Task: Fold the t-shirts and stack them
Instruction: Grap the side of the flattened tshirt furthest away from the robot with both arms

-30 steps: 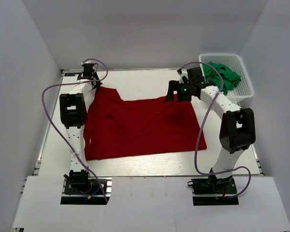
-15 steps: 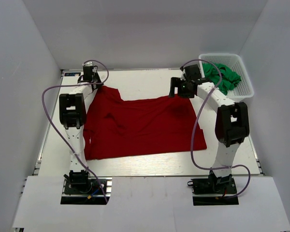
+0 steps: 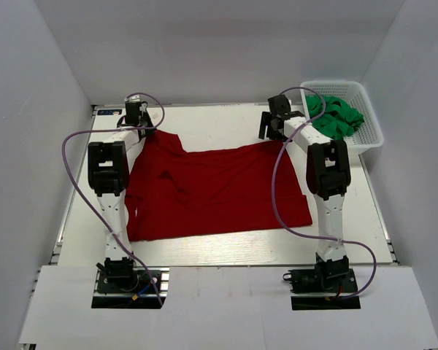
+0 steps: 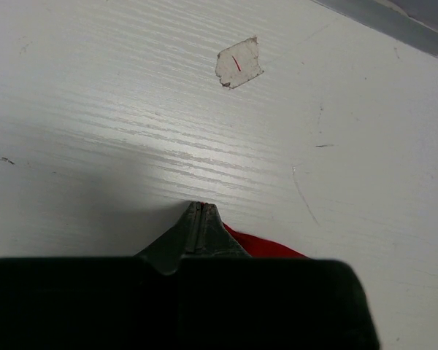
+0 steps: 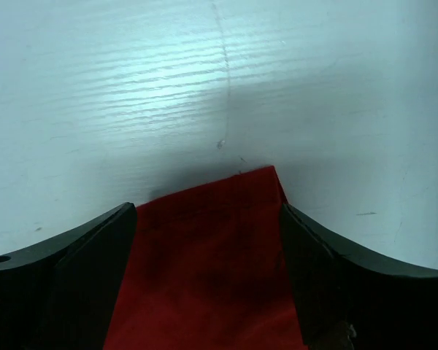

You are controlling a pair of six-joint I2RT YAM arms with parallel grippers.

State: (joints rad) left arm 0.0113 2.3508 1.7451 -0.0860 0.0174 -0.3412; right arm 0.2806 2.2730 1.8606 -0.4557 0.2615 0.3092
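Note:
A deep red t-shirt lies spread flat across the table, its front hem toward the arm bases. My left gripper is down at the shirt's far left corner. In the left wrist view its fingertips are pressed together on the table, with red cloth coming out from under them. My right gripper stands over the shirt's far right corner. Its jaws are open in the right wrist view, one on each side of that red corner. Green t-shirts lie bunched in the basket.
The white lattice basket stands at the far right corner of the table. A small torn sticker is stuck to the tabletop beyond the left fingertips. Grey walls close in the table on the left, far and right sides.
The right arm has swung away from me, bringing its open gripper down over the shirt's far right corner. The left gripper has stayed shut at the far left corner.

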